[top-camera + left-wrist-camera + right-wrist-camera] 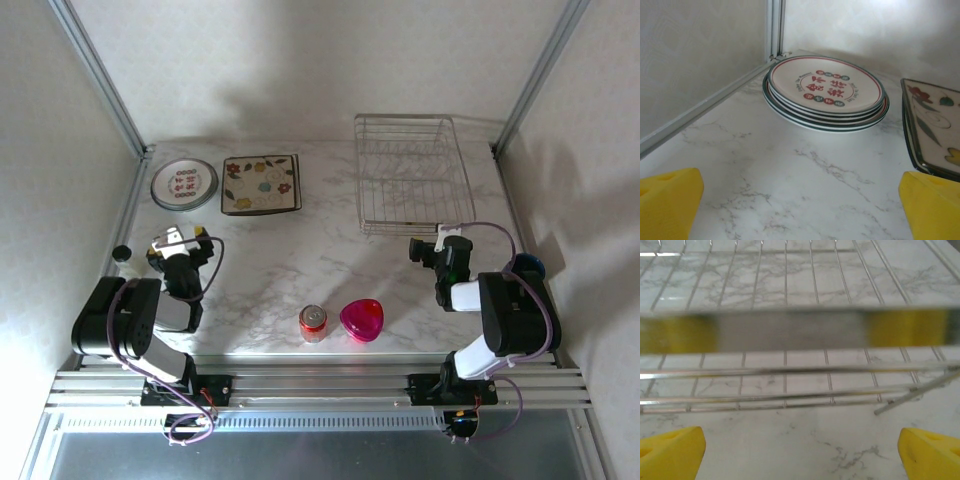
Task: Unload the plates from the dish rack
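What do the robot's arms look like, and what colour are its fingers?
The left arm and right arm are chunky and black, with white parts near the bases. Thin purple cables loop along them. The left fingers and right fingers are bright yellow wedges.

I read this as a lab robot cell, not a home: aluminium frame posts (98, 75), plain white wall panels (300, 60), marble-look table (300, 250), slotted mounting rail (320, 385).
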